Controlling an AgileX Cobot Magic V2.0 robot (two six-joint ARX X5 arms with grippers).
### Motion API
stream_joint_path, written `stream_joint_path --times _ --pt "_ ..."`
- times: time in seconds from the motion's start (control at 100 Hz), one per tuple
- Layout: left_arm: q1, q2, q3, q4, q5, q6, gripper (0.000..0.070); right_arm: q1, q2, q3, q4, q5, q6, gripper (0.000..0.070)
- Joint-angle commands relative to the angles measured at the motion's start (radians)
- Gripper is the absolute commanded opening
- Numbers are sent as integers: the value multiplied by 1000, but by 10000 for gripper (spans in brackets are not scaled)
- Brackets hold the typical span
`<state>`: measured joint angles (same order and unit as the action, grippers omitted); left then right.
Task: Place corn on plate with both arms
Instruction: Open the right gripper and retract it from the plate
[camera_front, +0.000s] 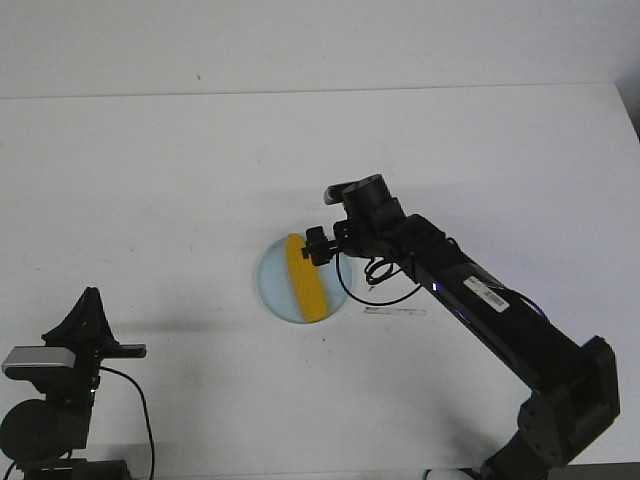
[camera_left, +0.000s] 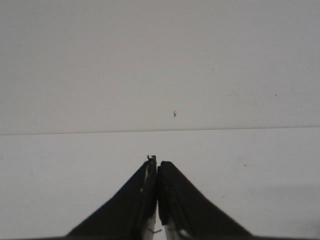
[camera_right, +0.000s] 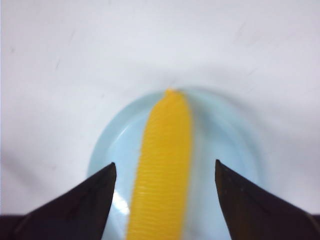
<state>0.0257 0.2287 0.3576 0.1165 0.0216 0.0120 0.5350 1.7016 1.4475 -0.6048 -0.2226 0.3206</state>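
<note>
The right jaws are spread wide, one black tip on each side of the corn, neither tip touching it in the wrist view. They hang well above the plate, with pale blue showing between each tip and the yellow cob. The left jaws are pressed together, tip against tip, holding nothing, with only bare white desk in front of them.

One corn lies flat on one plate, running lengthwise across it from the far rim to the near rim. Its tapered point reaches the rim on the side away from the right jaws. The plate sits about mid-desk, well away from every edge. A small flat label or strip lies on the desk just right of the plate, under the right arm.

Two arms are present. The right one stretches from the near right corner diagonally to the plate. The left arm is tucked back at the near left corner, its jaws pointing up the desk, well apart from the plate.

Open desk lies all around the plate: wide on the left, broad toward the far edge, and clear along the near edge between the two arm bases.
</note>
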Motion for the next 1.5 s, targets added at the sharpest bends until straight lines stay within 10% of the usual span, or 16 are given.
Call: stream_joint_path --times 0.0,0.13,0.29,0.89,1.491 --pt "0 -1 8 12 -2 -1 1 6 -8 6 -2 98 -118 356" --pt "0 -1 8 12 -2 -1 1 -17 -80 -51 3 262 -179 128" --pt "0 -1 8 12 -2 -1 1 -84 -197 -203 93 275 -200 55" --pt "0 -1 8 12 -2 -1 1 -517 -882 -883 562 223 -345 38" --pt "0 -1 8 12 -2 -1 1 -567 -1476 -1044 499 219 -344 38"
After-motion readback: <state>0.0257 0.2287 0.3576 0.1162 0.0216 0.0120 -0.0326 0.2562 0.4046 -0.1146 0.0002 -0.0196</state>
